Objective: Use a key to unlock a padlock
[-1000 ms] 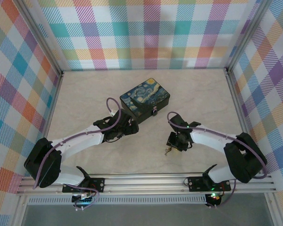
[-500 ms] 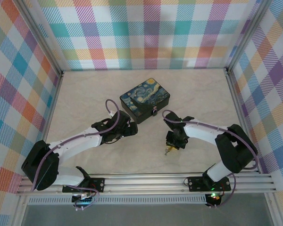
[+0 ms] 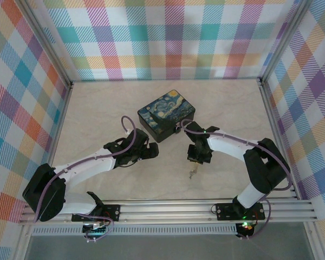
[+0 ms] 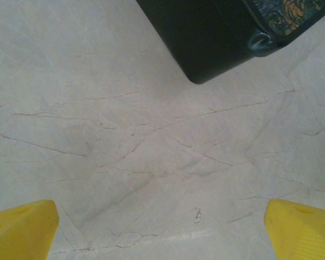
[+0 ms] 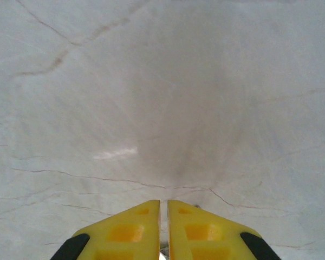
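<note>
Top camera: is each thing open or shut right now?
Black box with swirly blue-and-yellow lid: shut.
Left claw: wide open, empty.
Right claw: shut.
Tiny dark padlock: on box's front; too small to tell.
Tiny thin silvery key: by Right claw; held or not, unclear.

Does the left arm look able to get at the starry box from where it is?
Probably yes. The left gripper stands open, pointing toward the near corner of the box, with bare table between them and nothing in the way. The right gripper sits off to the side.
</note>
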Robot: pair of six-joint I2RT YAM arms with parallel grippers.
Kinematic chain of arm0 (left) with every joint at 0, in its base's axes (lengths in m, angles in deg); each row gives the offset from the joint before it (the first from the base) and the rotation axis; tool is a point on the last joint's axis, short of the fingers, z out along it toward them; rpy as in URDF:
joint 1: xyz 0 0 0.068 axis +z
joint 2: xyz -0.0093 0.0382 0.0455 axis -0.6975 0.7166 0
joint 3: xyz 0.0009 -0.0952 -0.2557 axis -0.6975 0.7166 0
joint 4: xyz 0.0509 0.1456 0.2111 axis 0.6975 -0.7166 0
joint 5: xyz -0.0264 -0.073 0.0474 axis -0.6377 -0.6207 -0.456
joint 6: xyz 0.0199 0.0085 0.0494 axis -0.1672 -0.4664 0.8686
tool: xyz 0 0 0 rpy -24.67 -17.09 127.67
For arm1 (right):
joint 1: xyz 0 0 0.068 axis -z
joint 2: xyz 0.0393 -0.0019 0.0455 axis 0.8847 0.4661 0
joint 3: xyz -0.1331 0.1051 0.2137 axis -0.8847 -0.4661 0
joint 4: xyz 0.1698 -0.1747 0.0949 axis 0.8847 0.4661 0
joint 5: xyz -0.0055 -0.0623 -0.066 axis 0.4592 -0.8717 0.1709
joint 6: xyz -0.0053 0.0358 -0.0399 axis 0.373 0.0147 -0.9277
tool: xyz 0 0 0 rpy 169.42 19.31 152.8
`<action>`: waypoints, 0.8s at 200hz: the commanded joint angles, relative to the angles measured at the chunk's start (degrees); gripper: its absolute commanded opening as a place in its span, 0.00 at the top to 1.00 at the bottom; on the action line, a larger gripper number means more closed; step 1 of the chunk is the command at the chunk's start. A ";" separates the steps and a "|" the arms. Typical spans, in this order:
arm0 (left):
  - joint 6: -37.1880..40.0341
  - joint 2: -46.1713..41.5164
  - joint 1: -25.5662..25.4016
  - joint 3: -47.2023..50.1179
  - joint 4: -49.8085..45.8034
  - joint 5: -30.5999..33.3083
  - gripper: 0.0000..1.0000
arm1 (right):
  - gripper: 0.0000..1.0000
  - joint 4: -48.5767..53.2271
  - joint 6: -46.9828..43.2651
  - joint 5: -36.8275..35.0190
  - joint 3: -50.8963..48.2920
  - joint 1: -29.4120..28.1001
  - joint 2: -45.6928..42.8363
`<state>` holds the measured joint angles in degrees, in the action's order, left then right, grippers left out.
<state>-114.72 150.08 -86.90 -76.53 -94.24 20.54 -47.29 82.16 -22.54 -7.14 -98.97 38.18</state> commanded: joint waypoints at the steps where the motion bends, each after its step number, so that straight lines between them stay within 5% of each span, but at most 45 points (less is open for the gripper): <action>1: 0.51 -0.56 -0.75 0.45 0.31 -0.63 0.03 | 0.85 4.24 -3.00 -1.66 2.70 0.33 0.51; 54: 0.22 0.61 -0.79 -0.28 0.26 -0.68 0.03 | 0.69 5.45 1.45 2.21 -4.14 -0.48 -5.17; 160: -0.75 4.12 -2.42 -1.74 1.13 -0.81 0.03 | 0.66 -0.30 3.80 4.69 -6.42 -1.28 -2.37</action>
<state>-114.78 153.68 -88.43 -76.66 -93.43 19.49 -47.27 85.24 -19.15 -14.07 -99.76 34.11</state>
